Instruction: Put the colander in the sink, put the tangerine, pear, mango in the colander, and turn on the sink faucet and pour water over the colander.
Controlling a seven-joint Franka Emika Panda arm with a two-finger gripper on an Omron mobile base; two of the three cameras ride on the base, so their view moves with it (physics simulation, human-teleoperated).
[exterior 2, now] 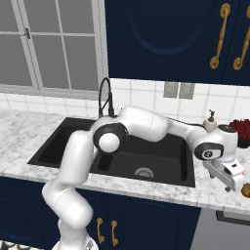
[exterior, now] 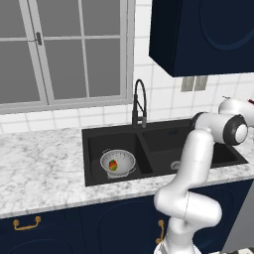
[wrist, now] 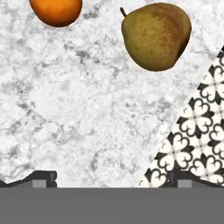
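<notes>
The silver colander (exterior: pixel 118 162) sits in the left basin of the black sink (exterior: pixel 158 136), and the red-green mango (exterior: pixel 113 165) lies inside it. The black arched sink faucet (exterior: pixel 140 101) stands behind the divider; no water shows. My arm reaches far right over the marble counter. The gripper (exterior 2: pixel 230 182) points down there, open and holding nothing. In the hand view the gripper (wrist: pixel 111 178) hangs above bare marble, its fingertips (wrist: pixel 43 178) wide apart. The yellowish-brown pear (wrist: pixel 156 35) lies ahead, close to the counter edge, and the orange tangerine (wrist: pixel 56 9) lies beside it. The pear (exterior 2: pixel 245 190) also peeks in at the right edge.
A pale soap pump bottle (exterior 2: pixel 211 121) and something dark red (exterior 2: pixel 241 129) stand at the back right of the counter. The counter edge runs diagonally by the pear, with patterned floor tiles (wrist: pixel 197 135) beyond it. Dark blue cabinets (exterior 2: pixel 166 34) hang overhead.
</notes>
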